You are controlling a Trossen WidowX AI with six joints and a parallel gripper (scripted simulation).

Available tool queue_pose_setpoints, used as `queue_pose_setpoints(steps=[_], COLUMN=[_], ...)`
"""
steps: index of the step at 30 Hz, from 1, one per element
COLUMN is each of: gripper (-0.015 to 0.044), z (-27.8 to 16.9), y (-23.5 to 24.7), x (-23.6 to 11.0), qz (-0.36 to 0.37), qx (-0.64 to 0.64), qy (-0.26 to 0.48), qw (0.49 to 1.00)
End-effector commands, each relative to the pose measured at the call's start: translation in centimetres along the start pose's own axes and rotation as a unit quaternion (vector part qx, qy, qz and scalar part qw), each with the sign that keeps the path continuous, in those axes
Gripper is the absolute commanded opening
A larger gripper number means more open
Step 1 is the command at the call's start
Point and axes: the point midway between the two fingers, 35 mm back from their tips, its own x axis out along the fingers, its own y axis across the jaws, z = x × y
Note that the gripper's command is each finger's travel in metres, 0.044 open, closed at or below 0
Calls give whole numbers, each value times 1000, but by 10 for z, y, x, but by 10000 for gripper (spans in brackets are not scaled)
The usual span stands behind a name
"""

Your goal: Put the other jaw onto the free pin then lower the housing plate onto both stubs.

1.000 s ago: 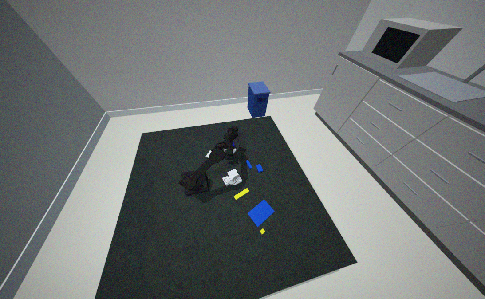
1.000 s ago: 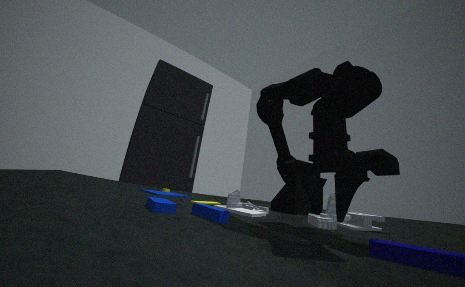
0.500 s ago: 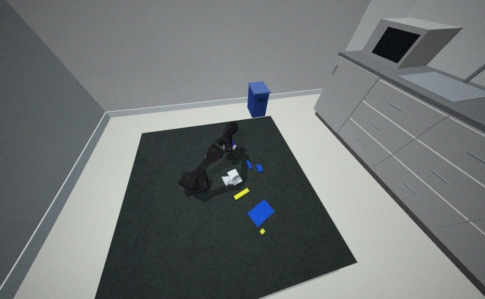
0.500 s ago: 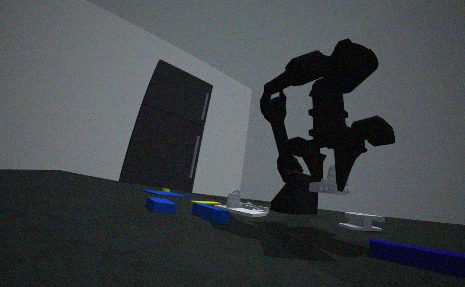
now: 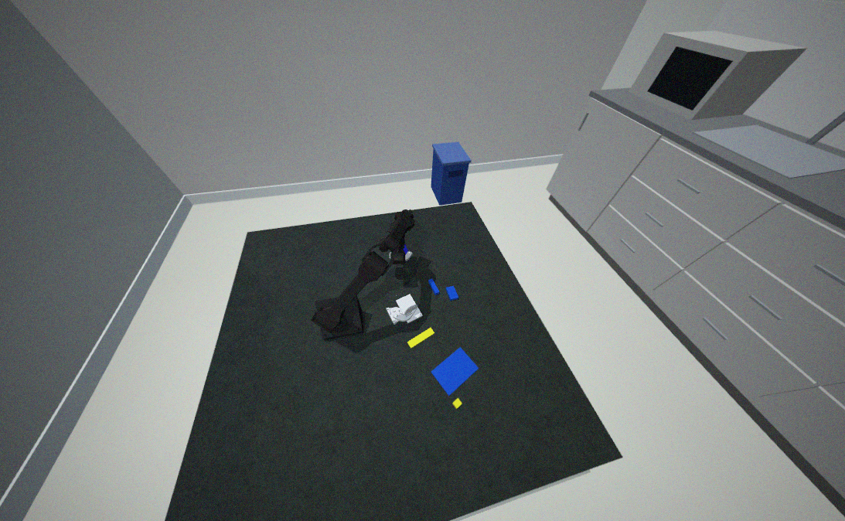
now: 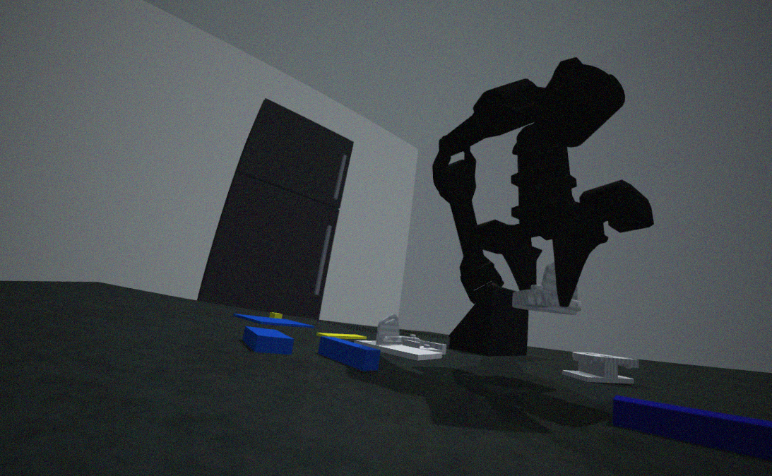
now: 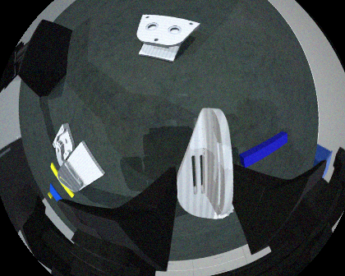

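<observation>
My gripper is shut on the white free jaw, gripping its upright slotted fin. The jaw hangs in the air above the dark mat; its toothed part shows in the exterior view. The white base lies on the mat nearer the arm's foot, with the other jaw on it, fin upright. The white housing plate, with two round holes, sits on the mat apart from the base; the arm hides it in the top view.
A dark blue bar lies near the gripper. Two blue blocks lie beyond the base. A yellow strip, blue sheet and yellow cube lie farther off.
</observation>
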Motion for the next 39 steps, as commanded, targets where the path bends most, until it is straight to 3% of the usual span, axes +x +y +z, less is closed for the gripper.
queue_pose_setpoints(steps=[1,20,39], gripper=[134,134,134], z=[-1,-4,-1], y=[6,51,98], x=[-4,-16,-23], qz=[-3,-2,-1], qx=[35,266,483], qy=[-1,-2,-2], qw=[999,964,876])
